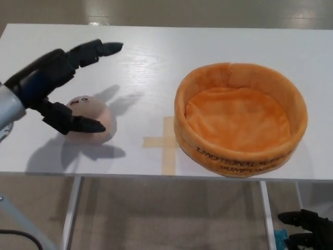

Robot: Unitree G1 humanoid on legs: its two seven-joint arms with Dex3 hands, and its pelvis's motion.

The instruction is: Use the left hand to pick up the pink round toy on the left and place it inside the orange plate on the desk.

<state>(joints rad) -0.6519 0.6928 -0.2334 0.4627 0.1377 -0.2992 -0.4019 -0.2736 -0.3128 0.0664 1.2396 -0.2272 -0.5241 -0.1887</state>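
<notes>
A pink round toy (92, 117) with a small face lies on the white desk (156, 62) at the left. My left hand (60, 83) hovers over it, open, fingers stretched above and the thumb (78, 123) low across the toy's front. An orange plush plate (240, 119) with a raised rim stands empty on the right of the desk. My right hand (308, 228) hangs below the desk's front edge at the bottom right, fingers apart and holding nothing.
A tan tape cross (165, 141) marks the desk between the toy and the plate. The desk's front edge runs close below both. White desk legs and the floor show beneath.
</notes>
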